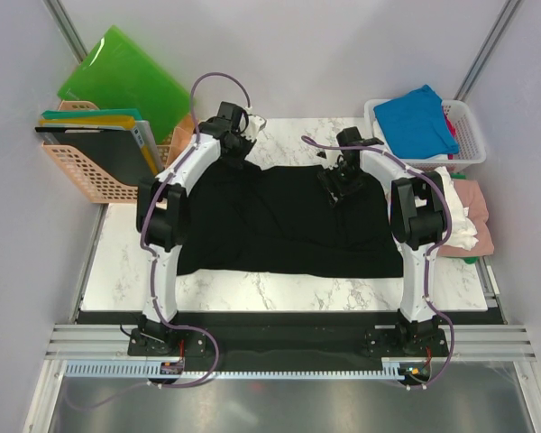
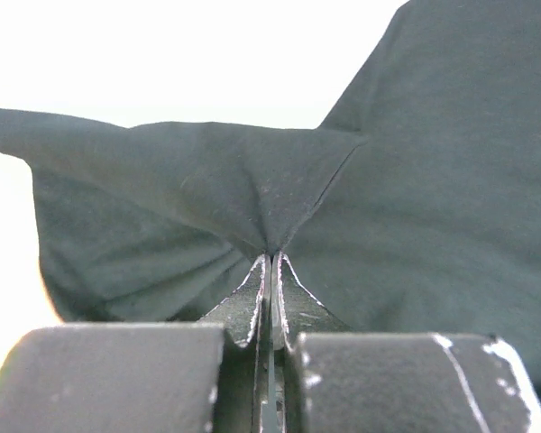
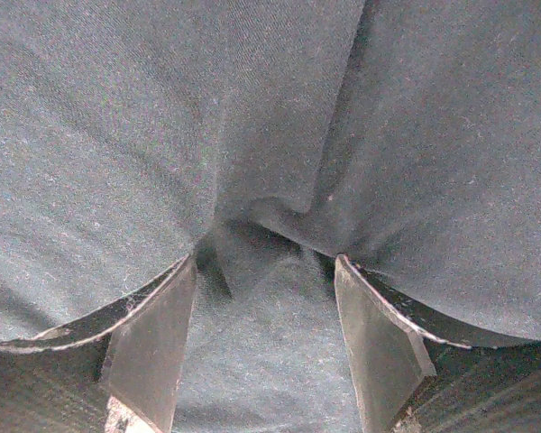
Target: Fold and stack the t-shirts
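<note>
Overhead view from near side; both wrist views close on black t-shirt (image 1: pixel 279 225)

The black shirt (image 1: pixel 288 221) is matt, finely woven cloth, faintly linty. The table (image 1: pixel 279 290) looks like smooth veined marble. The boards (image 1: pixel 126 81) are glossy translucent plastic.
</note>
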`<state>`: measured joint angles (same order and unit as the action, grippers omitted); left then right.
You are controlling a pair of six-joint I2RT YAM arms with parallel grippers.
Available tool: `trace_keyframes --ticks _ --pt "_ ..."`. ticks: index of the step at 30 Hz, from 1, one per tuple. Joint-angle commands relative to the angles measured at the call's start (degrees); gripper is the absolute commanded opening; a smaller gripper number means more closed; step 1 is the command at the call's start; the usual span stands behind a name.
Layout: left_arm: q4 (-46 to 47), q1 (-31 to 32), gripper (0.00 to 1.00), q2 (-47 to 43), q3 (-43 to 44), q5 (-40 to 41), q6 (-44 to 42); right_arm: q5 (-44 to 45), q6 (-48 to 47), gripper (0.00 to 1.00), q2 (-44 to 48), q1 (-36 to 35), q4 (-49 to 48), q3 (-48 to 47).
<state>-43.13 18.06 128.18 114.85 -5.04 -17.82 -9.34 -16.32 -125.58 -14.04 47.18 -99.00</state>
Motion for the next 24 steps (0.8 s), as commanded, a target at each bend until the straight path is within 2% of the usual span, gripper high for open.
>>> trace_keyframes --ticks 1,8,16,23,24 --pt "1.0 0.5 0.02 -5.6 -2.8 1.3 -1.3 -1.6 -0.3 0.7 3.0 -0.2 0.5 1.2" --pt "0.9 0.7 0.02 -11.3 -10.0 2.1 1.4 -0.7 -1.8 0.7 5.5 -0.2 0.5 4.0" --pt "-0.4 2.6 0.02 -23.3 -22.1 3.7 2.8 -0.3 -2.4 0.7 7.7 -0.1 0.6 4.3" --pt "-1.6 4.1 0.02 -32.1 -25.2 4.8 2.5 -1.9 -2.1 0.7 8.0 -0.1 0.8 4.7" --pt "-1.9 4.6 0.02 -32.9 -25.3 7.3 2.4 -1.9 -2.1 0.7 8.2 -0.1 0.9 4.9"
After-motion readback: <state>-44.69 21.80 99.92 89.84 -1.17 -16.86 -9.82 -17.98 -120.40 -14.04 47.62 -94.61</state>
